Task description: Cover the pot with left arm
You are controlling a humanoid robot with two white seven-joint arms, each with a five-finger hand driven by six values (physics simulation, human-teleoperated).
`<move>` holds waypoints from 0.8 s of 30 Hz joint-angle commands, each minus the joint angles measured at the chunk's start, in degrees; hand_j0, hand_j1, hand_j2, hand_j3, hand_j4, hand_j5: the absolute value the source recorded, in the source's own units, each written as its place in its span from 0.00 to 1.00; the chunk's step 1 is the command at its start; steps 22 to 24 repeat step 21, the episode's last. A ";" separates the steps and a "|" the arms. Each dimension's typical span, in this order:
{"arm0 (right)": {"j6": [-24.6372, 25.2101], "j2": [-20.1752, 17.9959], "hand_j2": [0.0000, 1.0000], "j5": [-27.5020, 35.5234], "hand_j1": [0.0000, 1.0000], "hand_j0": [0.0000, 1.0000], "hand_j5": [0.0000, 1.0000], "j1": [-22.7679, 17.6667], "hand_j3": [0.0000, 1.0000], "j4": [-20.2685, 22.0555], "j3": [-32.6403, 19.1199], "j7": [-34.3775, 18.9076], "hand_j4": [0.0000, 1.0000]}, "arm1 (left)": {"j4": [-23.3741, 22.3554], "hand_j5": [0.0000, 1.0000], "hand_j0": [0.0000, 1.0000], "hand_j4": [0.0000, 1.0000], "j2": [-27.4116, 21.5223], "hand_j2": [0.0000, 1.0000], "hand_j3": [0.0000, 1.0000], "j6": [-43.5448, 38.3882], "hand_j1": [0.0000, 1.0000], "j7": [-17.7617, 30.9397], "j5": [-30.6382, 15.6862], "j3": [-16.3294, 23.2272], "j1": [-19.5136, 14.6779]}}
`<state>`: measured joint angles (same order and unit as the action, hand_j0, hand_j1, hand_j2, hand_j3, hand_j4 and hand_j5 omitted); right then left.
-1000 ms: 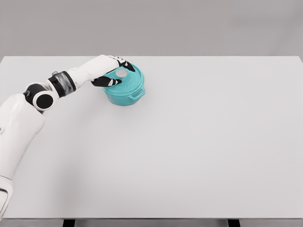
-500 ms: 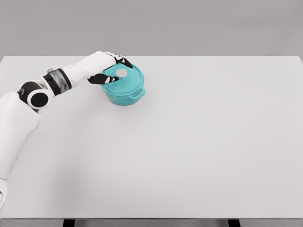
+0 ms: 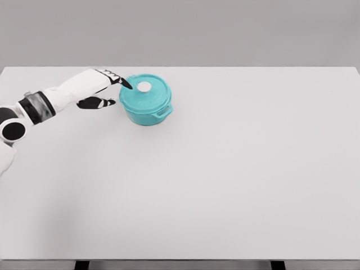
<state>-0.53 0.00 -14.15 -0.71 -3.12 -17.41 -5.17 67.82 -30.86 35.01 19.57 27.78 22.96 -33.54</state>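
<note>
Here the lidded teal pot [image 3: 147, 102] sits just right of the left hand [image 3: 102, 88], whose fingers are spread and empty.

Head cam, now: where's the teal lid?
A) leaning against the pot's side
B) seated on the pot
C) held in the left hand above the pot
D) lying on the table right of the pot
B: the lid sits flat on the teal pot, white knob up, while the left hand is beside it with open fingers, holding nothing.
</note>
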 commanded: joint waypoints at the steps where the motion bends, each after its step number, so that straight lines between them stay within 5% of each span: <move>1: 0.00 0.00 1.00 0.00 1.00 1.00 1.00 0.00 1.00 0.05 0.01 -0.01 1.00 | 5.13 0.72 0.72 0.72 -5.00 0.72 0.72 -0.01 0.72 0.03 -1.93 -2.92 0.31; 4: 0.00 0.00 1.00 0.00 1.00 1.00 1.00 0.00 1.00 -0.04 0.01 -0.01 1.00 | 7.41 0.78 0.78 0.78 -8.69 0.78 0.78 -0.01 0.78 0.12 -2.82 -4.42 2.51; 7: 0.00 0.00 1.00 0.00 1.00 1.00 1.00 0.00 1.00 -0.04 0.01 -0.01 1.00 | 7.24 1.00 1.00 1.00 -9.57 1.00 1.00 -0.01 1.00 0.03 -2.73 -4.68 3.04; 12: 0.00 0.00 1.00 0.00 1.00 1.00 1.00 0.00 1.00 0.05 0.01 -0.01 1.00 | 6.36 1.00 1.00 1.00 -12.12 1.00 1.00 -0.01 1.00 0.12 -2.64 -8.46 8.58; 24: 0.00 0.00 1.00 0.00 1.00 1.00 1.00 0.00 1.00 -0.04 0.01 -0.01 1.00 | 5.75 1.00 1.00 1.00 -12.91 1.00 1.00 -0.01 1.00 0.12 -2.46 -8.46 8.40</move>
